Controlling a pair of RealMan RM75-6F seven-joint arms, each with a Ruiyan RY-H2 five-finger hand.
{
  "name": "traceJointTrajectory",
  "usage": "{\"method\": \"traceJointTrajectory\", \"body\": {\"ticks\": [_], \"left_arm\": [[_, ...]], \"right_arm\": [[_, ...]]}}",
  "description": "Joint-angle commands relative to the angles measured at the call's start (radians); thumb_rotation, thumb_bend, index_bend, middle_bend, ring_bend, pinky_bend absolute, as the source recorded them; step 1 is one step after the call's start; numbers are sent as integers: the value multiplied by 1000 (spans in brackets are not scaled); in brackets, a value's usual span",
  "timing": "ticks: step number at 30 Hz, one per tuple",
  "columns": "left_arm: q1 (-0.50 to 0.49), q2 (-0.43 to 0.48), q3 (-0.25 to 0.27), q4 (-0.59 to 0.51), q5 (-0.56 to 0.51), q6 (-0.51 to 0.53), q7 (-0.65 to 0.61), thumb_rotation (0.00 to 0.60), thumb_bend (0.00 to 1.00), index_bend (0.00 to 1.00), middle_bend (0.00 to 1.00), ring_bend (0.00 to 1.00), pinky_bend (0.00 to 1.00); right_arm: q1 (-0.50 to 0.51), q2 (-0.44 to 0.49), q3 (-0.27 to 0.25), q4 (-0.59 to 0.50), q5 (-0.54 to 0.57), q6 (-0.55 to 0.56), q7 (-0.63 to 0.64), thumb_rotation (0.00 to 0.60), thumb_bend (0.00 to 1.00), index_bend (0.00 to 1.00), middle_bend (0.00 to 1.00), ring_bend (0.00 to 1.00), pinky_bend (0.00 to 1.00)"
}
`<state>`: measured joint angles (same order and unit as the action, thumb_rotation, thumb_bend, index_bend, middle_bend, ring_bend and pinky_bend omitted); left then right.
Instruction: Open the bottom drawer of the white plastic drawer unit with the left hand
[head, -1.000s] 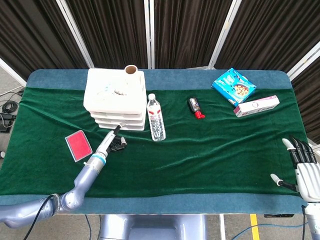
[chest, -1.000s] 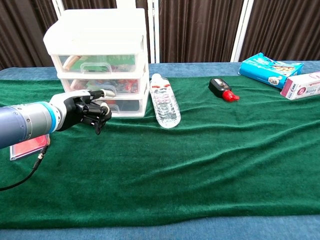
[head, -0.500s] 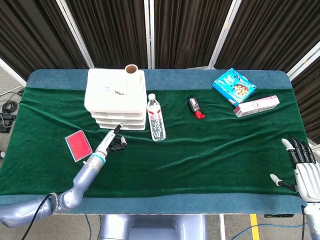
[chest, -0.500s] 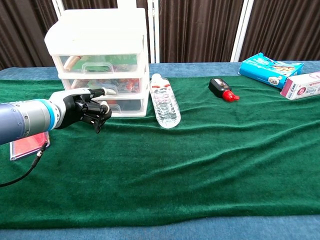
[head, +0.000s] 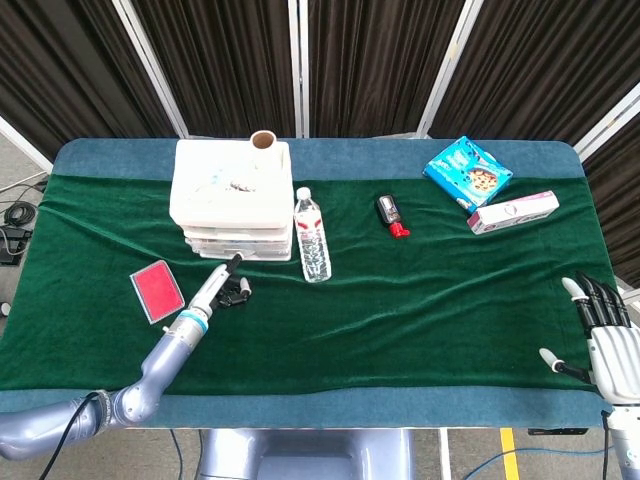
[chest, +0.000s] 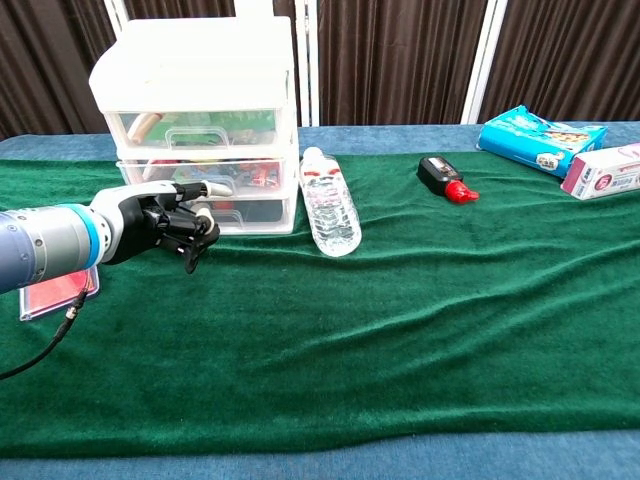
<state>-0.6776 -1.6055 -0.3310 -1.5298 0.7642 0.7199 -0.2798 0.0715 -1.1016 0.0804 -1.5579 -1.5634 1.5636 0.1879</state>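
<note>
The white plastic drawer unit (head: 232, 190) (chest: 200, 70) stands at the back left, with the middle drawer slightly open. Its bottom drawer (chest: 255, 212) (head: 240, 252) sits slightly behind the one above. My left hand (chest: 160, 222) (head: 228, 288) hovers just in front of that drawer's left half, fingers curled in, with one pale-tipped finger stretched toward the drawer front. Nothing shows inside the curled fingers. Whether the stretched finger touches the handle is unclear. My right hand (head: 605, 335) is held above the table's front right corner, fingers spread and holding nothing.
A water bottle (head: 312, 240) (chest: 328, 205) lies right of the unit. A red card (head: 157, 292) (chest: 55, 290) lies left of my left hand. A black and red item (head: 390, 213), a blue packet (head: 467, 173) and a pink box (head: 512, 211) sit at the back right.
My left hand has drifted slightly left and back toward me, away from the drawer front. The middle drawer has slid out slightly. The right hand is still.
</note>
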Motion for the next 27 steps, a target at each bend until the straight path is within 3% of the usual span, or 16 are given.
{"method": "traceJointTrajectory", "body": {"ticks": [1, 27], "left_arm": [[4, 6, 3, -8, 10, 0, -4, 600, 859, 117, 751, 675, 633], [65, 52, 33, -64, 124, 0, -86, 600, 859, 136, 751, 675, 633]], "right_arm": [[0, 0, 0, 0, 1, -1, 0, 600, 35, 15, 0, 0, 0], [1, -6, -3, -6, -6, 0, -24, 600, 34, 15, 0, 0, 0]]}}
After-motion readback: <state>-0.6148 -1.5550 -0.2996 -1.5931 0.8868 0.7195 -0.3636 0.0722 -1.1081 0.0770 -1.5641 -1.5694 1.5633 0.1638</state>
